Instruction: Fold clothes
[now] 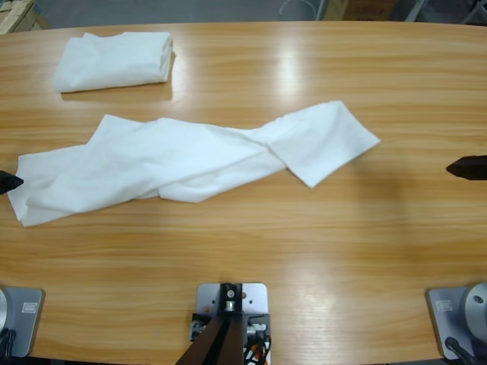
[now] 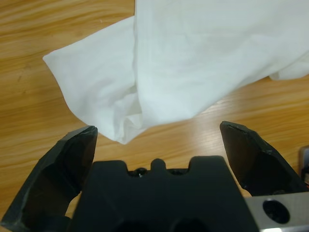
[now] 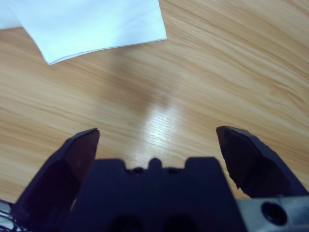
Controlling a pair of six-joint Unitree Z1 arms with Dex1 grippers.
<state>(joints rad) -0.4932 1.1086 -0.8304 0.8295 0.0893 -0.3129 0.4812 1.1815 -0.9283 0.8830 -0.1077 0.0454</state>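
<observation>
The unfolded white T-shirt (image 1: 190, 156) lies stretched and twisted across the middle of the wooden table (image 1: 304, 251), running from the left edge of the high view up toward the right of centre. Its left end lies just beside the left pincer (image 1: 9, 182), whose black tip shows only at the left edge of the high view. In the left wrist view that pincer (image 2: 157, 133) is released, its two jaws spread wide with bare wood between them, and a rumpled corner of the T-shirt (image 2: 193, 63) hangs just ahead of the gap, not touched by either jaw.

The right pincer (image 1: 468, 167) shows as a black tip at the right edge of the high view, well apart from the shirt's right end. In the right wrist view it (image 3: 157, 130) is also released, jaws wide, with only table between them; the shirt's flat corner (image 3: 96, 24) lies farther ahead, toward the upper left of that view.

There are two T-shirts on the table: the spread one, and a folded white T-shirt (image 1: 114, 61) lying as a neat packet near the far left corner, apart from the first. Two pincers are in view. Nothing lies between either pincer and the spread shirt.
</observation>
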